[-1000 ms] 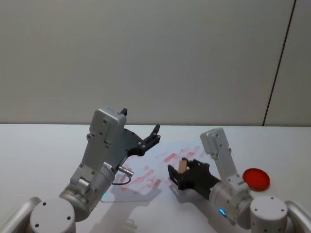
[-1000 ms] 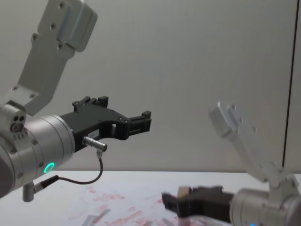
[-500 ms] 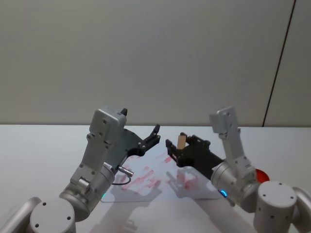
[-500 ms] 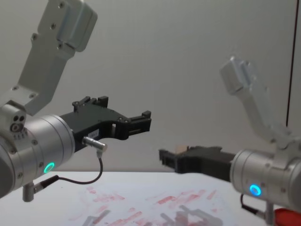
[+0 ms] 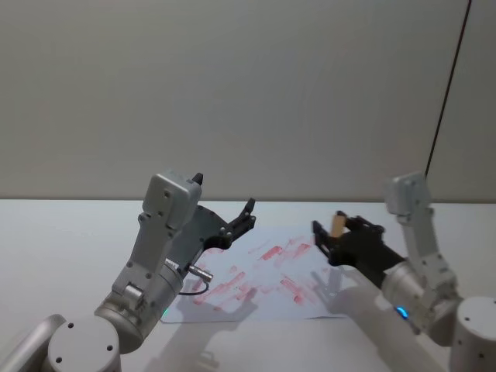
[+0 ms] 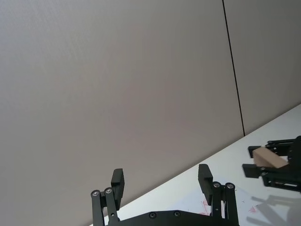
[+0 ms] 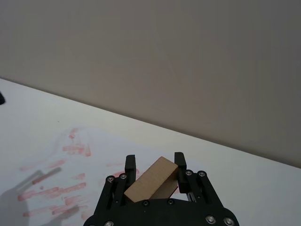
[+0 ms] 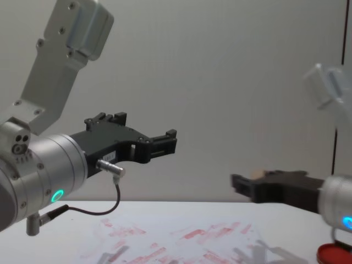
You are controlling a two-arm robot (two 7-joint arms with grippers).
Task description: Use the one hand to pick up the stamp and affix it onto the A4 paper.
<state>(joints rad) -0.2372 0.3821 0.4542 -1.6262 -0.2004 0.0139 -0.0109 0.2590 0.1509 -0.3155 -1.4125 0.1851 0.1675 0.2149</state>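
The stamp, a light tan wooden block, is held in my right gripper, which is shut on it and raised above the right edge of the A4 paper. The white sheet lies flat on the table and carries many smeared red marks. In the right wrist view the stamp sits tilted between the black fingers, with the A4 paper below. My left gripper hangs open and empty in the air over the paper's left part. From the left wrist view the stamp shows farther off.
A round red ink pad lies on the white table at the right, below my right arm. A plain grey wall closes the back.
My right gripper has lifted the stamp off the middle of the paper and carried it to the right, over the sheet's right edge. The left arm has stayed still.
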